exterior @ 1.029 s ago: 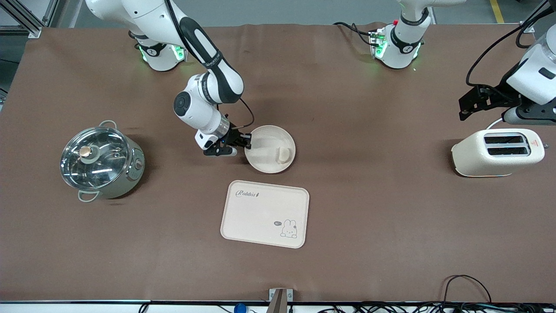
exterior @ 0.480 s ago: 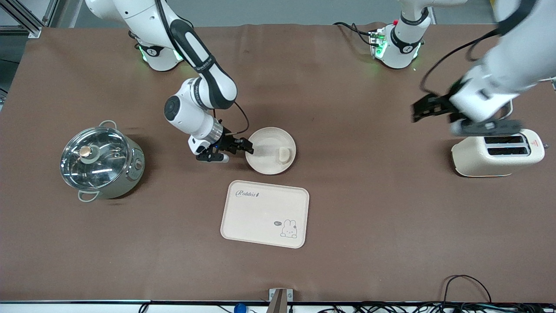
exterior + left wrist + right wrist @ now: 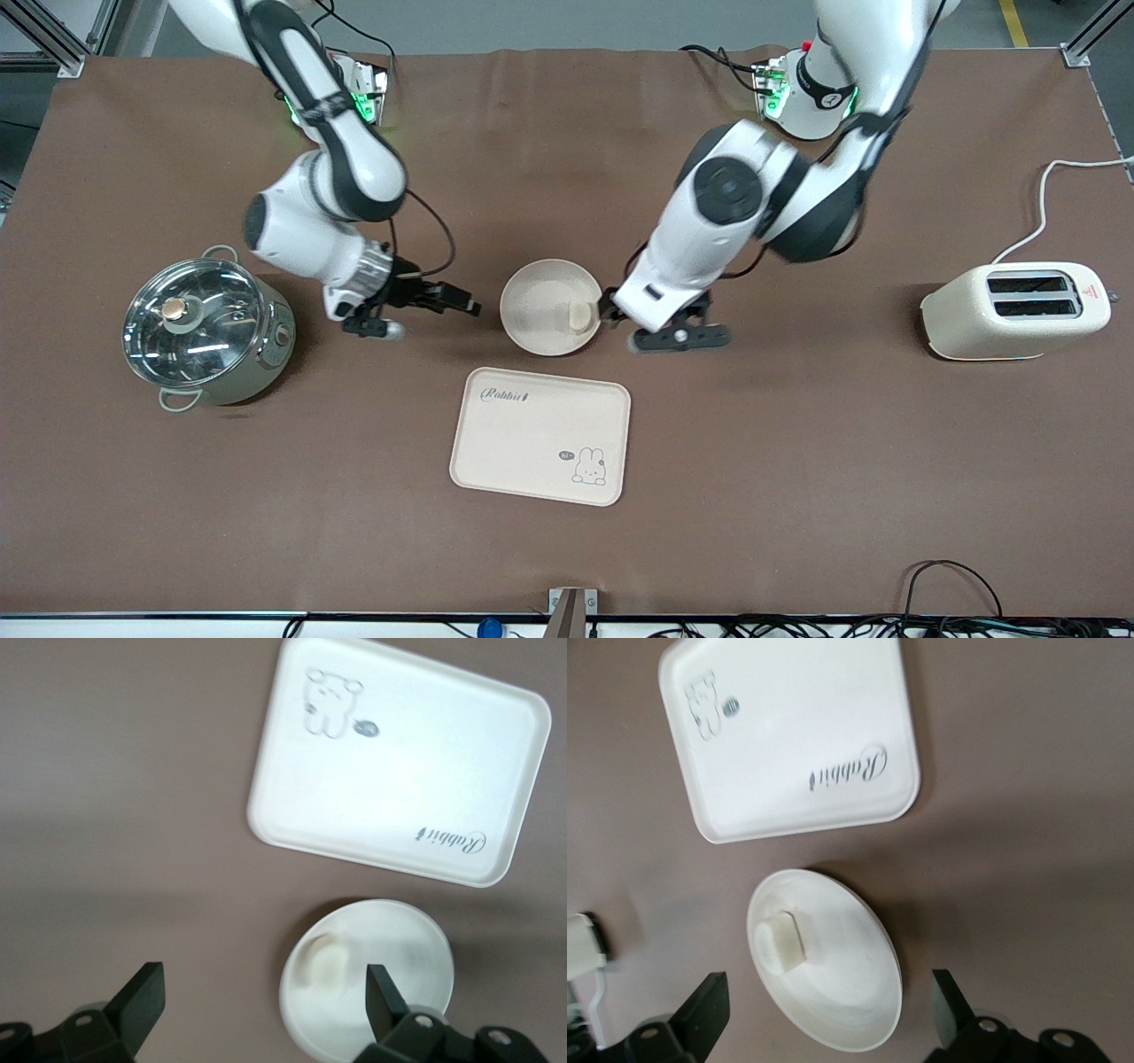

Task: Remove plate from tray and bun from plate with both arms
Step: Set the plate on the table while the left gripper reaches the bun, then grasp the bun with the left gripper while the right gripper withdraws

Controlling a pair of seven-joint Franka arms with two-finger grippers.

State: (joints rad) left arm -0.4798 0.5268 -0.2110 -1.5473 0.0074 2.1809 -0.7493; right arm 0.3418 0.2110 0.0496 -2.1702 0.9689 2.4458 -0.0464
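The round cream plate (image 3: pixel 540 297) stands on the brown table, a little farther from the front camera than the rabbit tray. The pale bun (image 3: pixel 580 315) lies in it, on the side toward the left arm's end. My right gripper (image 3: pixel 461 302) is open and empty, clear of the plate's rim on the pot side. My left gripper (image 3: pixel 611 310) is open and hangs over the plate's rim next to the bun. The left wrist view shows the plate (image 3: pixel 390 948) and bun (image 3: pixel 323 961) below its gripper (image 3: pixel 261 1003). The right wrist view shows the plate (image 3: pixel 842 983), the bun (image 3: pixel 780 941) and its gripper (image 3: pixel 828 1008).
The cream rabbit tray (image 3: pixel 540 436) lies nearer to the front camera than the plate, and also shows in the wrist views (image 3: pixel 399 762) (image 3: pixel 788 735). A steel pot with a glass lid (image 3: pixel 205 326) stands toward the right arm's end. A cream toaster (image 3: pixel 1017 310) stands toward the left arm's end.
My right gripper has left the plate's rim and drawn back toward the pot. My left arm has swung from over the toaster to the plate's rim by the bun.
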